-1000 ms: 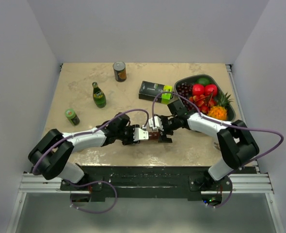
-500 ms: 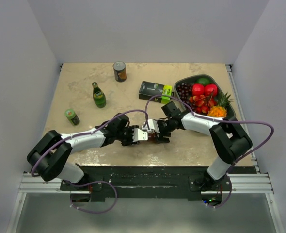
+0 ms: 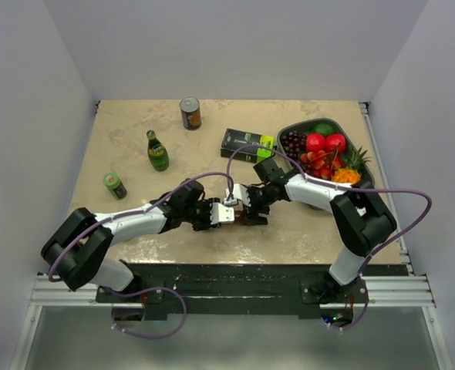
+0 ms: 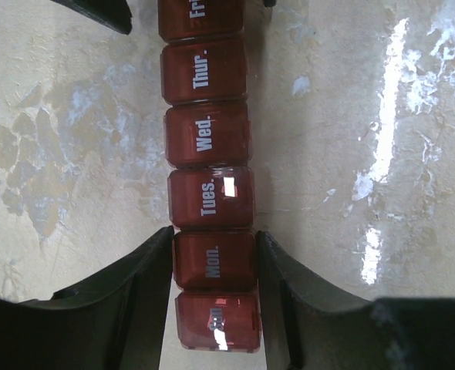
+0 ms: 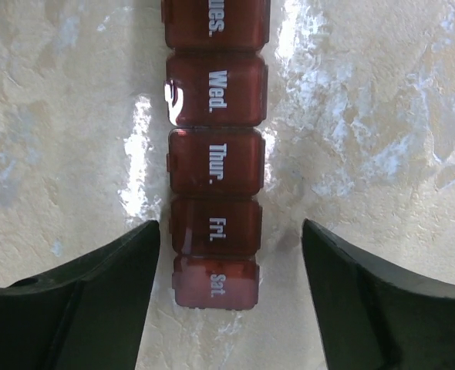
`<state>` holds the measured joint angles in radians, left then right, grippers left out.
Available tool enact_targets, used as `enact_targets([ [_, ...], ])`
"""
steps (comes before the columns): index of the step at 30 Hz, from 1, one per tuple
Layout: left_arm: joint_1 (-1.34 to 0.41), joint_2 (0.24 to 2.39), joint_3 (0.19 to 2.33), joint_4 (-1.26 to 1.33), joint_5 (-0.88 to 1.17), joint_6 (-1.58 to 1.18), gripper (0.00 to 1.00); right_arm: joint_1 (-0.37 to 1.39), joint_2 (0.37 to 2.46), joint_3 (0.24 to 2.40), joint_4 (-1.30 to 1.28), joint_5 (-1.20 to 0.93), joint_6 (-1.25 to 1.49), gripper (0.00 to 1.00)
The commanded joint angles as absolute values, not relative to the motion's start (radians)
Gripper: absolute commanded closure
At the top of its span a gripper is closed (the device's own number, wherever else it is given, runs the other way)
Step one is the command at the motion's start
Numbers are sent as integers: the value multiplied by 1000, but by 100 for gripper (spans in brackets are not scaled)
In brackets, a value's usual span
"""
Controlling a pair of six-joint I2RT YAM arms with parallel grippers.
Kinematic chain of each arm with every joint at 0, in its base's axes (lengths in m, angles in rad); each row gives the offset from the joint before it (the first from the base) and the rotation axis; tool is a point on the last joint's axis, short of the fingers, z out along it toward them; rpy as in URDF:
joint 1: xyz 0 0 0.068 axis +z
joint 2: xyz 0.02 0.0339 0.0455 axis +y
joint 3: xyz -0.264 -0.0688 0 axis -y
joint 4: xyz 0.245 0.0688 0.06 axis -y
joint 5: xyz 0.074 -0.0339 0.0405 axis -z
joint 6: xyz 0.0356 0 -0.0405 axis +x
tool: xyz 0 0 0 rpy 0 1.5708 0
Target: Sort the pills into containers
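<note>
Left gripper (image 4: 214,262) clamps long dark-red plastic pill strip (image 4: 210,193) at Mon; right gripper (image 5: 229,240) has slid in, jaws apart straddling Fri. Lid-opening looks next.

Dark red containers (image 4: 210,208) (white lettering (image 4: 204,143))

A robotics lab booth: bare white walls (image 3: 235,46) enclose a marbled table (image 3: 127,116) edged with aluminium rail (image 3: 65,291).

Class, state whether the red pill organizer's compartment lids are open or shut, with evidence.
Shut: across both wrist views, every lid of the pill organizer lies flat, day labels up, none raised.
</note>
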<state>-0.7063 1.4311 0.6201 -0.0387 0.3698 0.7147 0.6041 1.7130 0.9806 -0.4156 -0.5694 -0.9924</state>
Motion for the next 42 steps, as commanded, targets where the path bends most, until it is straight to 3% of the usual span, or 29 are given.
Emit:
enact_targets([
  [1,-719,1404,603,11,397,727,93,594,1668,1032,-416,-643,-942,17],
  [18,-718,1318,551,77,410,721,96,537,1519,925,-434,-761,-1161,21],
  [31,-718,1290,557,87,425,683,99,557,1528,933,-439,-742,-1152,25],
  [42,-715,1290,574,77,417,657,100,575,1545,946,-453,-724,-1143,35],
])
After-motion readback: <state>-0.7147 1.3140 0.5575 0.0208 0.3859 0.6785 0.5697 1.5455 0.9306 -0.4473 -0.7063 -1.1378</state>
